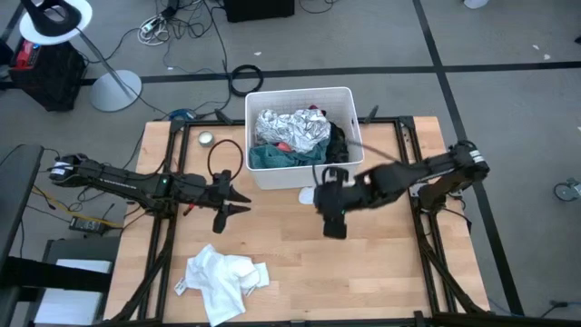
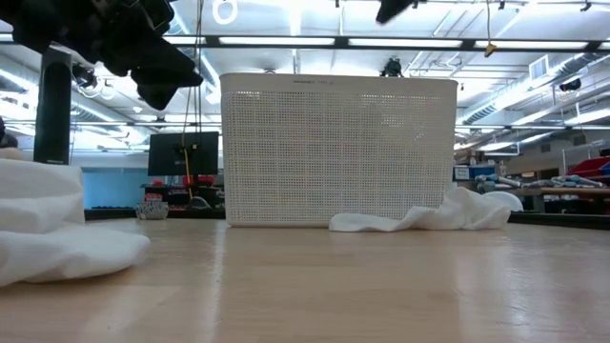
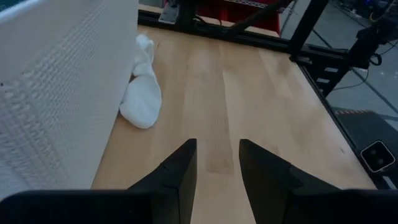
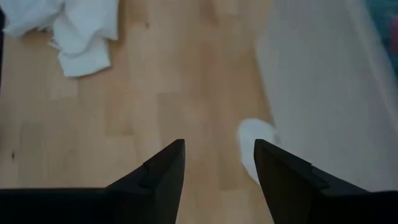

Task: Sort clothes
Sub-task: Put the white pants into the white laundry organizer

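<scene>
The clothes lie in three places. A white bin [image 1: 343,98] at the table's far middle holds a leaf-print white piece [image 1: 290,127], a teal one [image 1: 272,157], a black one [image 1: 338,141] and a bit of red [image 1: 313,111]. A white sock [image 1: 307,194] lies on the table against the bin's near wall [image 3: 142,93]. A plain white garment [image 1: 222,283] lies crumpled at the near left [image 4: 81,31]. My left gripper [image 1: 238,200] hovers open left of the sock, pointing toward it [image 3: 217,165]. My right gripper [image 1: 334,225] hangs open above the table just near-right of the sock [image 4: 219,165].
A small round object [image 1: 206,138] lies left of the bin. Black frame rails [image 1: 408,145] run along the table's sides. Bare wood [image 1: 363,272] spreads over the near right.
</scene>
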